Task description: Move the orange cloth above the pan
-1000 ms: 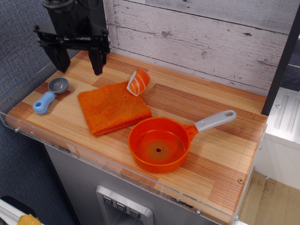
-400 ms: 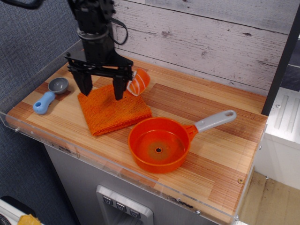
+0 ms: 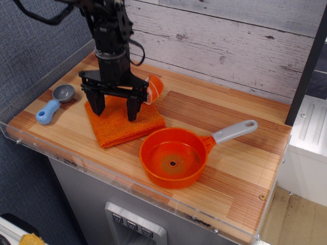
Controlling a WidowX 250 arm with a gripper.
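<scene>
The orange cloth [image 3: 124, 125] lies flat and folded on the wooden counter, left of centre. The pan [image 3: 173, 157] is round and orange with a light grey handle [image 3: 234, 131] pointing right; it sits just right of and in front of the cloth, its rim near the cloth's right corner. My black gripper [image 3: 115, 110] is open and points straight down over the cloth's back half. Its two fingertips [image 3: 98, 108] are just above or touching the cloth; I cannot tell which.
An orange-and-white striped sushi toy [image 3: 152, 89] stands right behind the cloth, close to my right finger. A grey-and-blue scoop [image 3: 53, 104] lies at the left end. A clear plastic rim [image 3: 102, 171] edges the counter front. A plank wall stands behind.
My gripper has come down and forward from above the counter's back left corner to low over the cloth, staying open. The cloth, pan and toys have not moved.
</scene>
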